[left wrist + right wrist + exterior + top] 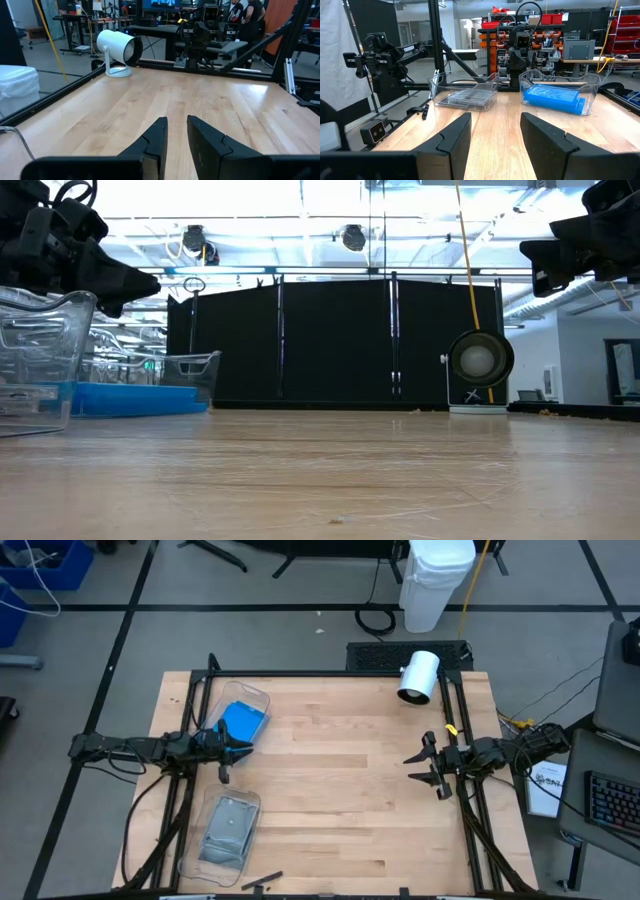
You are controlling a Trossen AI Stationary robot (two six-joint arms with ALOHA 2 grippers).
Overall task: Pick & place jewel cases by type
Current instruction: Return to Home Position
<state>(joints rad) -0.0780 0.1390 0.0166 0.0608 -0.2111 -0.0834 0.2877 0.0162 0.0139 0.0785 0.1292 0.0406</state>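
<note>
Several bright blue jewel cases (pixel 243 722) lie stacked in a clear bin (pixel 262 698) at the table's left, also seen in the right wrist view (pixel 552 97). Grey/clear jewel cases (pixel 228 828) lie in a second clear bin (pixel 190 862) near the front left corner (pixel 467 97). My left gripper (pixel 246 749) hangs level just beside the blue bin's near end, its fingers (pixel 176 120) a narrow gap apart with nothing between them. My right gripper (pixel 412 768) hangs level at the table's right side, open and empty (pixel 495 116).
A white cylindrical lamp (pixel 418 677) stands at the far right of the table (pixel 119 50). A small black piece (pixel 262 882) lies at the near edge. Bare wood (pixel 340 780) stretches between the two grippers. Black frame rails run along the table's sides.
</note>
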